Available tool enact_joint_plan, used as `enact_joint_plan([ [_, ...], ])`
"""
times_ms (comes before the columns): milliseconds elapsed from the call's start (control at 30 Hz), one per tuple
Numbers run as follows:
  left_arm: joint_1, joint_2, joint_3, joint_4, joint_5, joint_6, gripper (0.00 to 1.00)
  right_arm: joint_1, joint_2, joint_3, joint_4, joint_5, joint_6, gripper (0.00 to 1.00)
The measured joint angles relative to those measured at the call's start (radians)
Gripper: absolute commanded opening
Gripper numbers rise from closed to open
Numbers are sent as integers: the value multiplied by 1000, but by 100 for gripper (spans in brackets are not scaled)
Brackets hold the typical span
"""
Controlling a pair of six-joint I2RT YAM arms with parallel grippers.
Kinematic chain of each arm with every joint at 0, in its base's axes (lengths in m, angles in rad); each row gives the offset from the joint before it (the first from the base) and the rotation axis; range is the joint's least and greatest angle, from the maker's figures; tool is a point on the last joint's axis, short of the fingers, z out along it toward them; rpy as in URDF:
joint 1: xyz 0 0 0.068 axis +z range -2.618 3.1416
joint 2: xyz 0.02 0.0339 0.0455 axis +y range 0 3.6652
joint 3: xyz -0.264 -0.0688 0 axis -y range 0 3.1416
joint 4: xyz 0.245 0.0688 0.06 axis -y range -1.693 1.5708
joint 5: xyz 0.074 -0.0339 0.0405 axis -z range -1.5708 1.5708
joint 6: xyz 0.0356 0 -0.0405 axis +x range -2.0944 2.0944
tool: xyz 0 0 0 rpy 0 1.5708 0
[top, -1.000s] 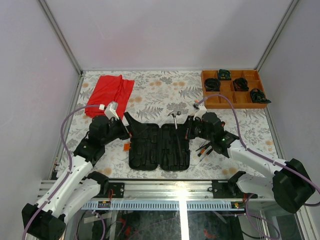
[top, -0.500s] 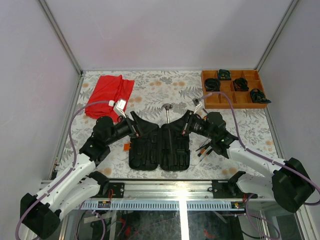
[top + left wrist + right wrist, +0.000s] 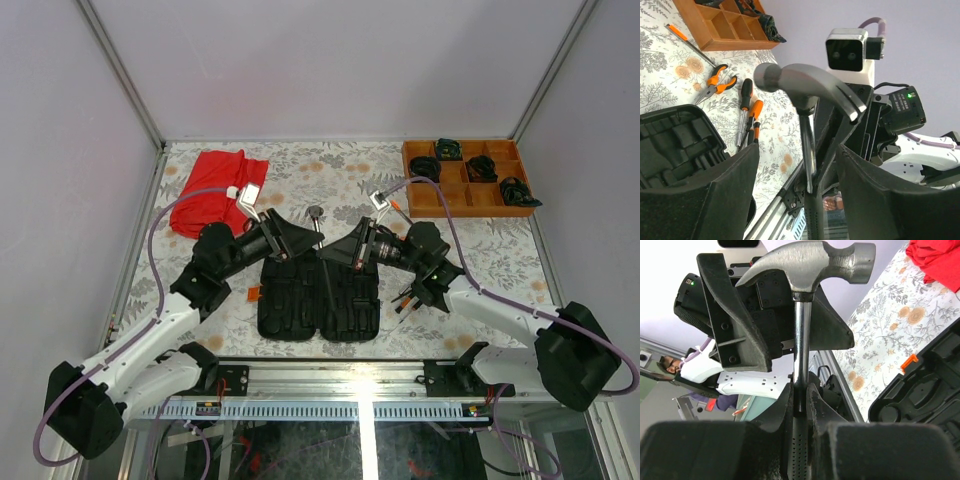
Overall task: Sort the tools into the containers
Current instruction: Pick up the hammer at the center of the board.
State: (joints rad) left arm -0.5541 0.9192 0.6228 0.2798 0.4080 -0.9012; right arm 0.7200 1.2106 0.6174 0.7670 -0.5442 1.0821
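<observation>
1. Nearest the arm bases, the black tool case [image 3: 290, 300] lies open on the floral table [image 3: 480, 250].
2. Just right of it, pliers [image 3: 715, 85] and screwdrivers [image 3: 746, 97] lie loose on the table.
3. Above the case, the right gripper [image 3: 799, 392] pinches the hammer [image 3: 805, 265] by its handle, head up.
4. The left gripper [image 3: 797, 155] has its jaws spread either side of the shaft, below the head.
5. Farthest back: a red cloth [image 3: 215, 185] at left, a wooden tray [image 3: 470, 210] of black coiled bundles [image 3: 482, 167] at right.

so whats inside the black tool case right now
Only empty moulded slots show in the tool case; I can make out no tool there. Its far end is covered by the left claw and the right claw, which grips the hammer above it.
</observation>
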Motion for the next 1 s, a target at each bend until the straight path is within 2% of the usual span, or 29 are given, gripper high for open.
enact_joint_plan([
  [133,-8,7,0,37,4,-12,54,8,26,1,39,-18,28,0],
  [233,-10,11,4,52,6,-23,45,15,36,2,54,-25,39,0],
  [300,-10,15,5,71,12,-28,37,19,38,2,59,-26,45,0],
  [400,-14,24,5,88,22,-39,17,23,43,2,78,-26,54,0],
  [533,-16,32,6,93,27,-56,0,24,46,2,100,-25,59,2],
  [567,-16,31,6,94,26,-64,0,24,48,2,103,-25,56,4],
  [700,-18,30,16,79,22,-70,0,26,48,2,112,-23,54,26],
  [867,-21,23,63,-37,-8,-17,0,26,30,2,89,-2,42,47],
  [1000,-22,13,106,-175,-64,41,0,26,-32,2,-8,38,-20,53],
])
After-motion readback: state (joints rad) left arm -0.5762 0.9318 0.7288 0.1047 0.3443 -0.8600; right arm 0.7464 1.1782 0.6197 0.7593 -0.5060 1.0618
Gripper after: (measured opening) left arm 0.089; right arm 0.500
